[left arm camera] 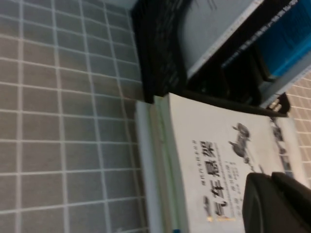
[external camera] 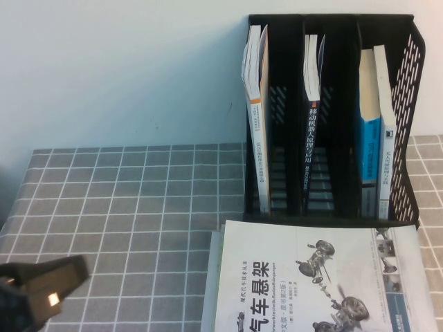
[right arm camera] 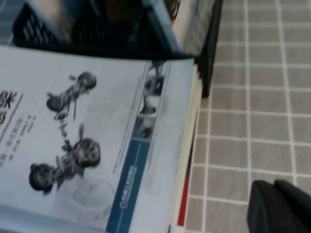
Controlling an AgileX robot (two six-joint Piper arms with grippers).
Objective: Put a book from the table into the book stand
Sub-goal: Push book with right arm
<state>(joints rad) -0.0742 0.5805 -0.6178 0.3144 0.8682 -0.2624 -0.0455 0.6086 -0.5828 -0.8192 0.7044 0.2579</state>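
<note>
Lying flat, book [external camera: 311, 283] spine toward near edge, left gripper [external camera: 41, 290] near-left, right gripper [right arm camera: 279, 208] right

Staged lab or office test bench, not lived-in room. Evidence: plain pale wall [external camera: 124, 69] filling upper left of frame, bare. Tabletop [external camera: 124, 207] covered by grey cloth ruled in white square grid, lower left and centre. Black three-slot file rack [external camera: 332, 117] with mesh side walls at upper right, holding upright technical books. White automotive-suspension paperback [external camera: 318, 277] lying flat at lower right atop other books. Black robot end effector [external camera: 41, 287] at lower left corner.
</note>
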